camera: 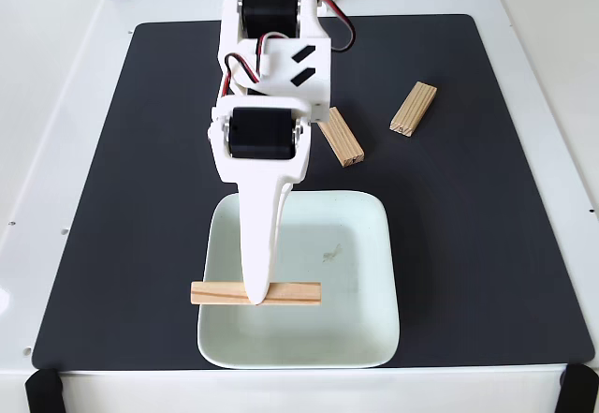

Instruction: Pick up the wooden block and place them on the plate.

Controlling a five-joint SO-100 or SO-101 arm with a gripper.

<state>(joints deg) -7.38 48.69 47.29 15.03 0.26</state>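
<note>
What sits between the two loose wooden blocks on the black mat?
Nothing: in the fixed view, only bare black mat separates the pale wooden block beside the arm from the pale wooden block farther right.

End effector point(255, 298) gripping block point(290, 293) over plate point(360, 244)

Arm point(267, 104) overhangs the plate's point(370, 338) left half; one block point(285, 292) lies across there. Plate's right half open. Two blocks point(342, 138) point(414, 109) lie beyond the plate's far edge.

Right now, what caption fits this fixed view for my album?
Gripper holds a wooden block over the plate; two blocks wait on the mat.
</note>
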